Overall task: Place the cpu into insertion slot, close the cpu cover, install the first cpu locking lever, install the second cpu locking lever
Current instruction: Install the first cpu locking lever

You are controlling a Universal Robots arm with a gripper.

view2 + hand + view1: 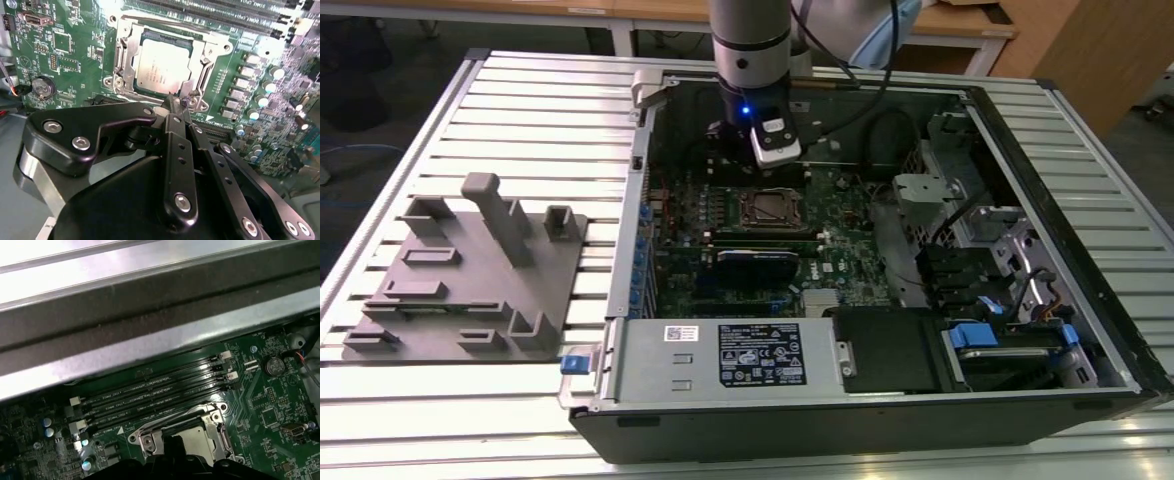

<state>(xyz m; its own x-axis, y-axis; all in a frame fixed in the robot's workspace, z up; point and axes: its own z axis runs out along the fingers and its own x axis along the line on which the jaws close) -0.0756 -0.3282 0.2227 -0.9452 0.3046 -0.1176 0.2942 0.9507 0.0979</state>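
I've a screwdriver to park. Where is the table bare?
Bare slatted table beyond the grey fixture, and the strip in front of it. Crowded inside the computer case, around the insertion slot and gripper.

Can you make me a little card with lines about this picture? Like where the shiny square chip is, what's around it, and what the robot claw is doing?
place: open computer case on a slatted table
cpu: lying in the insertion slot, silver top showing
cpu cover: lying flat, framing the cpu
board: green circuit board around the slot
gripper: shut, holding nothing, tip close over the cover's edge
memory slots: long and black, beside the insertion slot
locking levers: cannot tell
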